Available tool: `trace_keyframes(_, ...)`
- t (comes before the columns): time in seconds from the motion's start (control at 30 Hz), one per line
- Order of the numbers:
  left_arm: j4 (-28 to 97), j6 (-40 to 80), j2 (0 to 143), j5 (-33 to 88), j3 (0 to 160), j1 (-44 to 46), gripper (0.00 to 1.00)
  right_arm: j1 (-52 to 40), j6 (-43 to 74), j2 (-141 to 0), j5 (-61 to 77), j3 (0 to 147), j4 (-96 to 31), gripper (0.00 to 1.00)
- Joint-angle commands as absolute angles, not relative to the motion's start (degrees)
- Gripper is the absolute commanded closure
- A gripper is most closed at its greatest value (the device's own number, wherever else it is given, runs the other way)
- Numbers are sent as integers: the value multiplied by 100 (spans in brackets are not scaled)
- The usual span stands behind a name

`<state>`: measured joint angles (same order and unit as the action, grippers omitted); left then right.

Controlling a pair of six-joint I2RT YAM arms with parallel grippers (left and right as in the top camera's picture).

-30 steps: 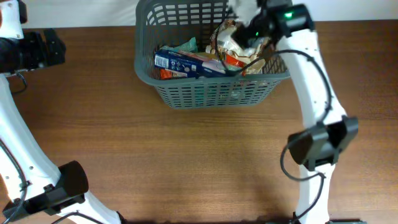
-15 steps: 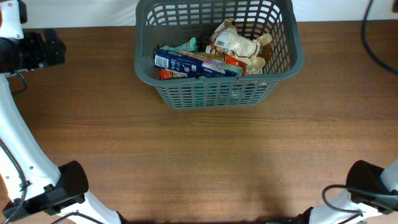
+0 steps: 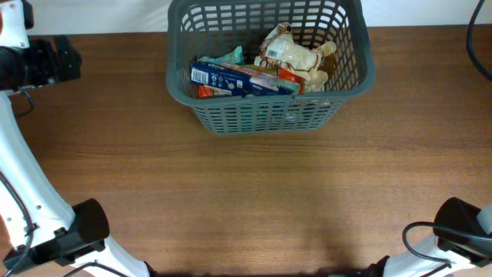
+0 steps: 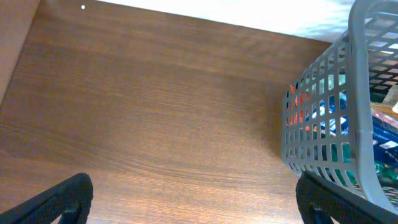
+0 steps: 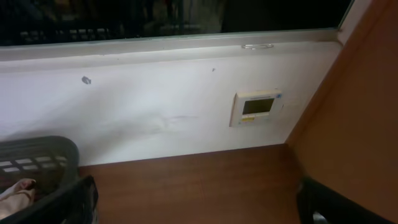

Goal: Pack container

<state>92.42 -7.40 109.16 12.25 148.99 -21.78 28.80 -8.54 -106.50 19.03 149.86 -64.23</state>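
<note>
- Wood desk (image 3: 246, 192), white wall behind.
- One container (image 3: 261, 117) stands upright at the far centre, top open for drops.
- At least four items inside: one blue box (image 3: 231, 77) flat along the front wall, one tan packet (image 3: 292, 52) on top, one teal packet (image 3: 233, 55) and one orange packet (image 3: 288, 75), both part-buried.
- Left gripper (image 4: 196, 205) and right gripper (image 5: 205, 208): fingers spread, empty, beside the container. Probably parked clear.

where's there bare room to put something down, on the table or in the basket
Bare table runs wide in front of the basket, and on both its left and right sides. Inside the basket is crowded: the blue box and pale packet fill most of the floor.
</note>
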Motion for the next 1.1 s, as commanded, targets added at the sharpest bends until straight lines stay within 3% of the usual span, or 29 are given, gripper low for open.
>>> trace_keyframes(0.0, 9244, -690, 10766, 1310, 14883, -2209, 1, 2895, -786, -10643, 1992, 14991, -6407, 1)
trace_keyframes(0.27, 9244, -690, 10766, 1310, 14883, -2209, 1, 2873, -788, -10455, 1981, 14982, -6501, 1)
trace_keyframes(0.43, 9244, -690, 10766, 1310, 14883, -2209, 1, 2851, -854, -9159, 1949, 13880, -6678, 1)
trace_keyframes(0.57, 9244, -690, 10766, 1310, 14883, -2209, 1, 2788, -849, -7583, 1951, 11561, -5881, 1)
trace_keyframes(0.77, 9244, -690, 10766, 1310, 14883, -2209, 1, 1990, -849, -4840, 1953, 7022, -3612, 1)
trace_keyframes(0.93, 9244, -690, 10766, 1310, 14883, -2209, 1, 1339, -849, -2714, 1951, 4064, -3033, 1)
trace_keyframes(1.07, 9244, -690, 10766, 1310, 14883, -2209, 1, 1140, -847, -1675, 1955, 2600, -2860, 1)
